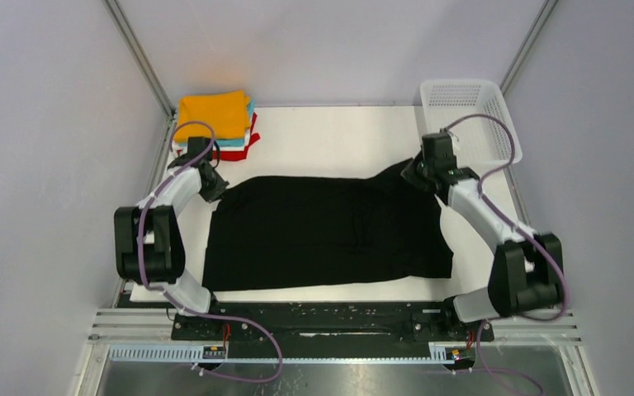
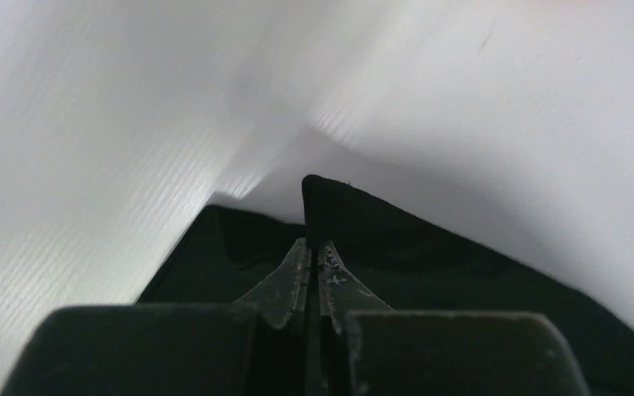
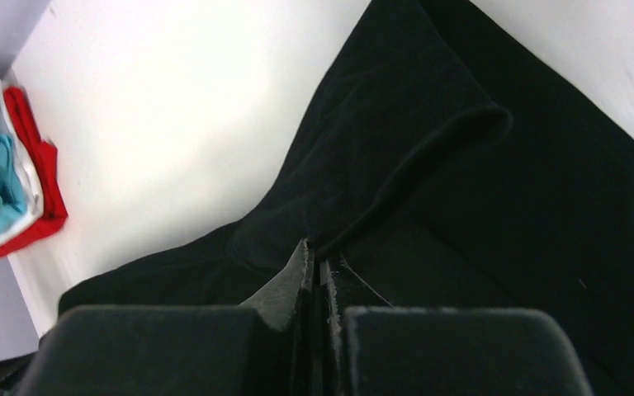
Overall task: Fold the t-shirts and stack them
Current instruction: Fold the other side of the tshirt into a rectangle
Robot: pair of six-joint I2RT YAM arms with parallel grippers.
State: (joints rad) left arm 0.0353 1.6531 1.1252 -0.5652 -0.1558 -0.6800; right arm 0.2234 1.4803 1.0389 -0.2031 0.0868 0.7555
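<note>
Across the middle of the table (image 1: 330, 136) the black t-shirt (image 1: 322, 235) lies spread flat, its long axis running from 9 to 3 o'clock and its near hem at 6. My left gripper (image 1: 214, 186) sits on the shirt's far corner at about 10 o'clock, fingers pressed together with a raised fold of black cloth pinched between them. My right gripper (image 1: 416, 174) is at the other far corner, toward 2 o'clock. Its jaws are likewise closed to a hairline and the cloth bunches up into their tips, so I judge it has hold too. The far edge runs between the two. I reckon the fold wants that edge carried toward 6 o'clock, both arms travelling together. The stack of folded shirts (image 1: 215, 120) sits at 11 o'clock, just beyond my left gripper, so that arm is nearer for stacking. The basket (image 1: 466, 111) stands at 1 o'clock.
</note>
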